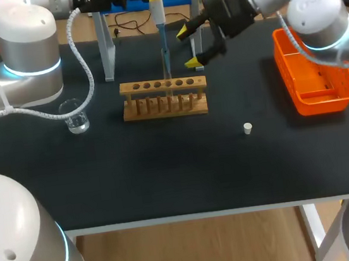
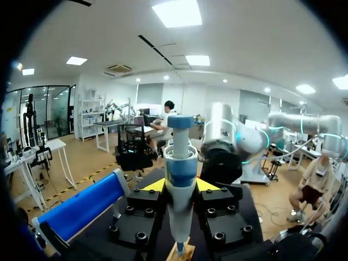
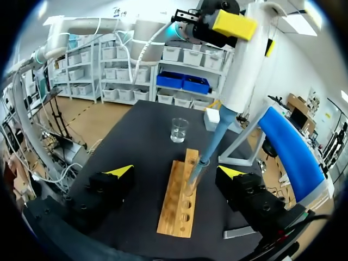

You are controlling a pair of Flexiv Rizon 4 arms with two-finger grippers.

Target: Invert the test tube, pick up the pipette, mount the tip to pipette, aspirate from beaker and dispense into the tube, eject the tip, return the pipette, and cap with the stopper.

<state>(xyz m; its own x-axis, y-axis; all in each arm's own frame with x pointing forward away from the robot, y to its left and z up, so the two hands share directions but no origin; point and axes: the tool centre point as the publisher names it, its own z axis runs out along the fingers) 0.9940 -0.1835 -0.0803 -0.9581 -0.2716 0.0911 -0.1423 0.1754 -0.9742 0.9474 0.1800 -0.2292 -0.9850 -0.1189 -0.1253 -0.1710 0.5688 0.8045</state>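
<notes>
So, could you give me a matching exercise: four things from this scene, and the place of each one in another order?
Things:
1. beaker
2. stopper
3. pipette
4. orange bin

Places:
A. held in the left gripper, above the rack
B. at the right side of the table
C. lying alone, right of the rack and in front of it
D. left of the rack

Pairs: 1-D, 2-C, 3-A, 4-B.

Pipette (image 2: pixel 180 209) white, blue bands; rack (image 1: pixel 164 98) tan wood; bin (image 1: pixel 318 104) orange; stopper (image 1: pixel 248 128) white; table (image 1: pixel 166 169) black.

Bright even light from ceiling panels (image 2: pixel 179 12); faint shadows on table (image 1: pixel 167 176).
</notes>
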